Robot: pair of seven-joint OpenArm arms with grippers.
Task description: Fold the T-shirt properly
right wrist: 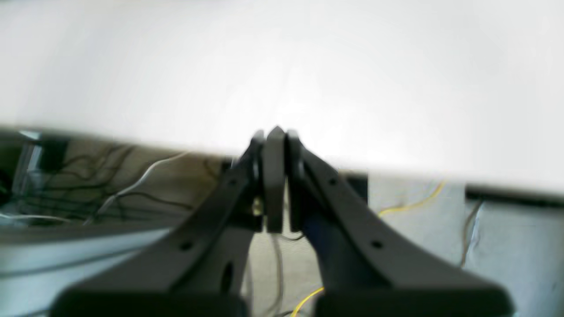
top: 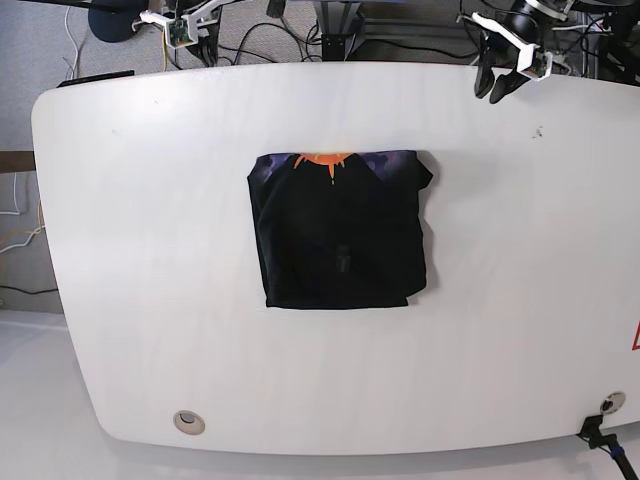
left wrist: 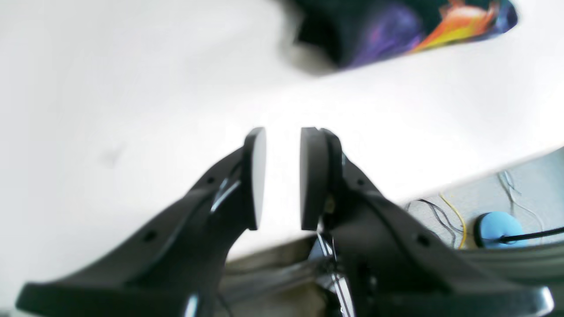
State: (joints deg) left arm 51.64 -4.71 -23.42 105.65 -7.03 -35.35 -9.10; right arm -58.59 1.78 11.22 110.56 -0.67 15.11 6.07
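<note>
Black cloth, the T-shirt (top: 340, 230) lies folded into a near-square block in the middle of the white table (top: 150, 250), flat and smooth with one small bulge at its right edge, an orange sun-like print and purplish pattern showing along the edge nearest the table's far side. Both arms are drawn back to that far edge, well apart from the T-shirt. The left gripper (left wrist: 283, 178) hangs just over the far edge at the base view's right, its two flat matte black pads parted by a narrow gap with nothing between them, only bare tabletop beyond; a blurred corner of the printed cloth shows at the top of its wrist view. The right gripper (right wrist: 275, 180), at the far edge toward the base view's left, points at the table rim with its pads pressed together and empty. The tabletop is glossy and rounded at its corners, with a small round metal grommet (top: 187, 422) set near its front edge
</note>
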